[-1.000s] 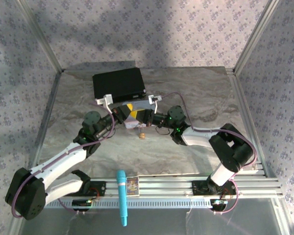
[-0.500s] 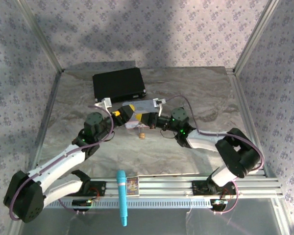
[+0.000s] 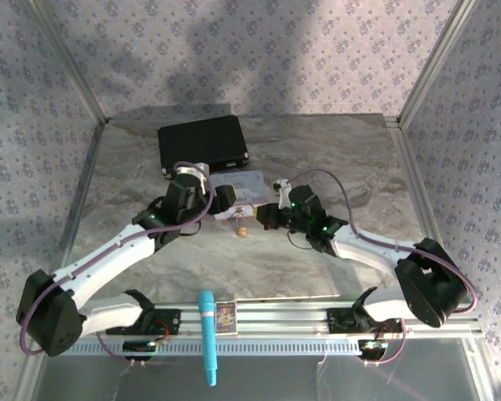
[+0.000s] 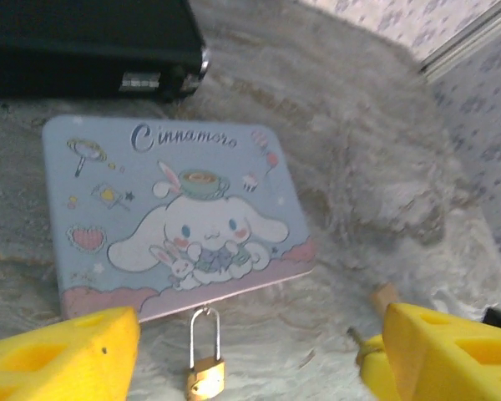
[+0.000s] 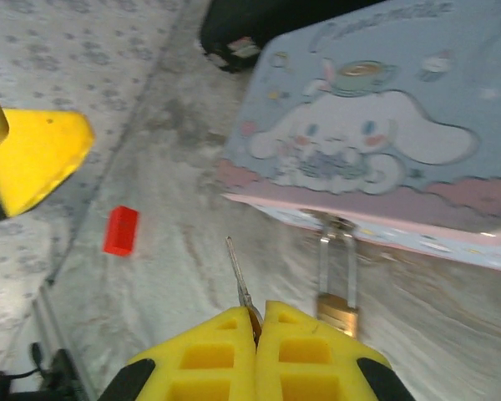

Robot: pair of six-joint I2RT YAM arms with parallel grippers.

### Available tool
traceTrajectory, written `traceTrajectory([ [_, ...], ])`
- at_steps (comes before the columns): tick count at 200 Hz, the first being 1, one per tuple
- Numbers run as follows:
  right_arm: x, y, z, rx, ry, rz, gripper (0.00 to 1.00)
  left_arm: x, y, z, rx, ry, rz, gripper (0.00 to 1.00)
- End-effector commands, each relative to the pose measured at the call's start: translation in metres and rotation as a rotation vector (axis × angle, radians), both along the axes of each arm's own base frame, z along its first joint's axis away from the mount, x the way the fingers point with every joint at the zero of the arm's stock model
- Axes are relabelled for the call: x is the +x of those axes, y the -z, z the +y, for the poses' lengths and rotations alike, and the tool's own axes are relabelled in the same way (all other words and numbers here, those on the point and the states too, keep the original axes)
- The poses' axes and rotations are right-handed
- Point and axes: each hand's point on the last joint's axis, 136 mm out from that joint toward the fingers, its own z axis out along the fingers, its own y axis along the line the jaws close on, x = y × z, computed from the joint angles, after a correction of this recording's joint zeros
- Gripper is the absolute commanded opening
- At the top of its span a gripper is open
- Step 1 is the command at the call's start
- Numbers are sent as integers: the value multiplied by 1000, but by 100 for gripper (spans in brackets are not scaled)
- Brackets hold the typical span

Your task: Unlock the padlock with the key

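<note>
Right fingers (image 5: 209, 347) pinch the key (image 5: 240, 280); left fingers (image 4: 58, 351), spread wide, should steady the padlock (image 4: 204, 368) before insertion.

The brass padlock (image 4: 204, 376) lies flat on the counter (image 4: 359, 184), its silvery shackle reaching the tin's (image 4: 108, 167) edge. The thin silvery key (image 5: 238, 280) juts from the right tool (image 5: 257, 316), just beside the padlock.

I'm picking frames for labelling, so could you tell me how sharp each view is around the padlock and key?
Right wrist: motion-blurred, the padlock smeared, the key a thin streak pinched by the right gripper. Left wrist: slightly soft, padlock readable below the Cinnamoroll tin. Top external: sharp, both tiny.
</note>
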Motion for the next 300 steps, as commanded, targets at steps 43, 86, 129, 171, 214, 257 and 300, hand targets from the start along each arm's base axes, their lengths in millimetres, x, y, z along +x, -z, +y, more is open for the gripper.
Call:
traceTrajectory([
  [43,5,33,-32,-152,67,46,0,-9,80,-25,109,36,164,61],
  [86,0,38,-30,-135,51,49,0,-15,113,-36,172,10,183,60],
  [129,-1,43,-28,-133,49,58,0,-9,139,-33,264,-9,202,60],
  [171,-4,49,-31,-140,54,64,0,-4,149,-38,222,-25,184,51],
  [214,-5,52,-31,-142,48,78,0,1,157,-47,203,-23,202,48],
  [257,-4,52,-34,-147,64,72,0,-5,171,-34,224,-83,242,48],
  [300,-5,56,-32,-144,58,88,0,-7,176,-38,161,-109,263,28],
])
